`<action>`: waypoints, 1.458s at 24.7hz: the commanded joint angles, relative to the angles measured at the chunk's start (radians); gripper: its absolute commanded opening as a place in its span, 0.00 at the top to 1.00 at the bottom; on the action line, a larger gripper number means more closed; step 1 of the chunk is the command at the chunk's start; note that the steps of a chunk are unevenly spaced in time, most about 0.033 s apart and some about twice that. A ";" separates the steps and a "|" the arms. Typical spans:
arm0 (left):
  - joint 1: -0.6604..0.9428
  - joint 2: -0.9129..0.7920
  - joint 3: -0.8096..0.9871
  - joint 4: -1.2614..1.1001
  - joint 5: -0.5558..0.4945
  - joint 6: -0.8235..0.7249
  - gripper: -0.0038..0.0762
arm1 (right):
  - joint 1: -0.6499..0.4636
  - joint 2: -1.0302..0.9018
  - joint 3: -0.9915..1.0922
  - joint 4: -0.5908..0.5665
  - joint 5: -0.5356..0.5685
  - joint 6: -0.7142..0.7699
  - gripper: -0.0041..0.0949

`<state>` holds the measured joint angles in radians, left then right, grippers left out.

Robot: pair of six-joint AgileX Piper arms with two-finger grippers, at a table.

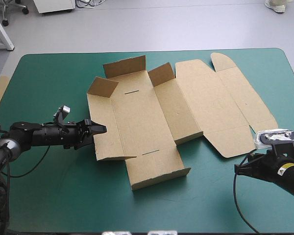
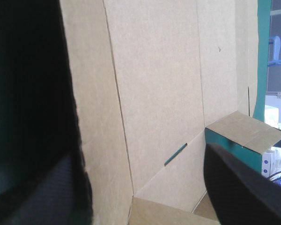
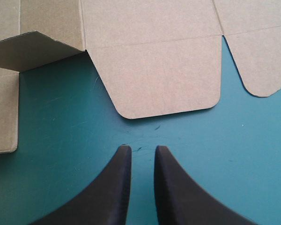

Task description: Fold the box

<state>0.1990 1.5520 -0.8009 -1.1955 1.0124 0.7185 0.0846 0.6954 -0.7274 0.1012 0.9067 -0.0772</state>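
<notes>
My black fin-fingered left pincer (image 1: 100,129) stands wide open at the raised side wall of the brown cut-board box (image 1: 137,115), board filling the gap just ahead and nothing gripped, so I judge the wall-folding step is in hand: next I must clench on that wall and roll it inward toward the slot beyond. My right pincer (image 3: 140,151), all but clenched on nothing, hovers over the teal-green table cover (image 3: 56,126), the flat lid's rounded flap just ahead

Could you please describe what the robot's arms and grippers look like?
The left arm and right arm are black, the right with a small yellow-and-white label. The left gripper and right gripper each have two broad black fingers curved like fins.
</notes>
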 commanded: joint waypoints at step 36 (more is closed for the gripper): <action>-0.170 0.049 -0.029 -0.249 -0.117 0.172 0.96 | 0.001 0.002 -0.033 0.002 -0.040 -0.006 0.91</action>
<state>0.0355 1.6396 -0.8028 -1.3832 0.8804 0.8751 0.0846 0.6954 -0.7274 0.1012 0.9099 -0.0772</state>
